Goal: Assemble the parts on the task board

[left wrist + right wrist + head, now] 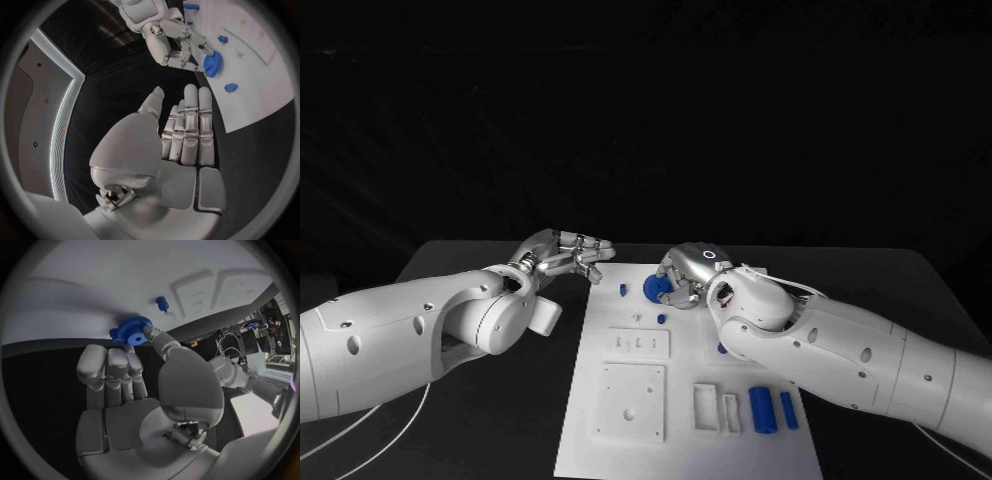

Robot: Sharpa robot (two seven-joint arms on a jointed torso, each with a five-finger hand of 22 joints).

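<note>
The white task board (610, 450) lies lengthwise in the middle of the table. Over its far end my right hand (687, 272) pinches a blue gear (659, 290) between thumb and fingers; the right wrist view shows the gear (132, 331) at the fingertips, close above the board (94, 280). Whether the gear touches the board I cannot tell. A small blue peg (162, 302) stands on the board just beyond it. My left hand (568, 250) hovers off the board's far left corner, fingers stretched out straight, holding nothing (187, 125).
A small blue piece (620, 290) stands near the board's far left edge. Two blue cylinders (762, 408) and white blocks (708, 405) lie at the near right. One square and one oblong white plate (632, 400) sit near the left. Cables run off the table's near corners.
</note>
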